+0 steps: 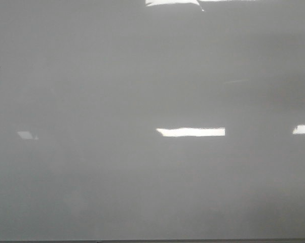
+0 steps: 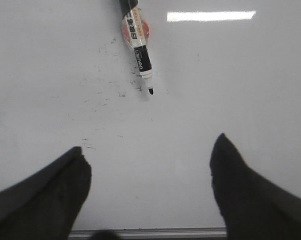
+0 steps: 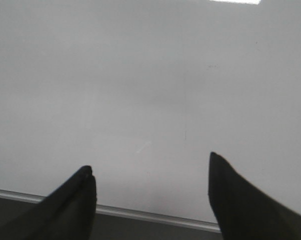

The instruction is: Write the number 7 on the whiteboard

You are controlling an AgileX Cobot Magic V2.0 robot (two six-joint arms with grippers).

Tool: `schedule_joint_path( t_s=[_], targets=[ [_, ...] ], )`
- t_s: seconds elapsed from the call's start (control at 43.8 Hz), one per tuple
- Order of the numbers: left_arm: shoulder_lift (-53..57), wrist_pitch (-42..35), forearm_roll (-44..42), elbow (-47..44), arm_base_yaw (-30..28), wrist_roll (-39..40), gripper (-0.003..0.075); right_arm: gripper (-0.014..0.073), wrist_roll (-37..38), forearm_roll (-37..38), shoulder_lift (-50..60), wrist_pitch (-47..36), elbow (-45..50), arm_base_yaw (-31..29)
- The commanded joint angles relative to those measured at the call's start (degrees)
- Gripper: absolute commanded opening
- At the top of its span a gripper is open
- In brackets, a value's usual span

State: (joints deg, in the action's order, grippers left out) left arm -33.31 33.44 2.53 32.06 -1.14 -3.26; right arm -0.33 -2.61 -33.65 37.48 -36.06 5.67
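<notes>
Uncapped marker (image 2: 137, 42) lies loose on the blank whiteboard (image 1: 142, 182); left pincer (image 2: 149, 172) and right pincer (image 3: 151, 187) gape wide, empty.
Judged light, rigid, slick-barrelled; grip mid-barrel, clear of the tip.

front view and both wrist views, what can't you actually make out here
- Marker: its rear end is cut off by the left wrist view's edge; the label print is too small to read.
- Marker in the front view: not in frame, so its place on the whiteboard cannot be told there.
- Dark specks near the marker tip: too small and faint to tell strokes from residue.
- Left gripper and right gripper: only fingertips show; the frame edges cut off the rest.
</notes>
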Motion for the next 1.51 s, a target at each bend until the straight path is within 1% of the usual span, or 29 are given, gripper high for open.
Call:
schedule_joint_path(
  t_s=[0.0,0.16,0.548,0.822,1.096,1.187,1.256,1.37,1.484],
  targets=[
    [-3.3,-4.0,-0.6,2.9,0.2,-0.1,0.0613,0.0541,-0.5,0.5,-0.4,-6.6,-2.0,0.1],
    [-10.6,-3.7,-0.6,6.3,0.2,-0.1,0.0609,0.0541,-0.5,0.5,-0.4,-9.2,-2.0,0.1],
    [-30.9,-4.9,-0.6,18.0,0.2,0.8,0.0608,0.0541,-0.5,0.5,-0.4,-9.3,-2.0,0.1],
    [-39.5,-9.4,-0.6,22.5,0.2,0.8,0.0608,0.0541,-0.5,0.5,-0.4,-8.3,-2.0,0.1],
    [-46.1,-16.7,-0.6,22.9,0.2,0.8,0.0603,0.0541,-0.5,0.5,-0.4,-7.5,-2.0,0.1],
    [-47.6,-17.8,-0.7,22.9,0.2,0.8,0.0578,0.0541,-0.5,0.5,-0.4,-7.5,-2.0,0.1],
    [-48.2,-18.7,-0.7,22.9,0.2,0.8,0.0541,0.0541,-0.5,0.5,-0.4,-7.5,-2.0,0.1],
    [-49.0,-19.9,-0.7,22.9,0.2,0.8,0.0445,0.0541,-0.5,0.5,-0.4,-7.5,-2.0,0.1],
    [-49.1,-20.0,-0.7,22.9,0.2,0.8,0.0329,0.0541,-0.5,0.5,-0.4,-7.5,-2.0,0.1]
  ],
)
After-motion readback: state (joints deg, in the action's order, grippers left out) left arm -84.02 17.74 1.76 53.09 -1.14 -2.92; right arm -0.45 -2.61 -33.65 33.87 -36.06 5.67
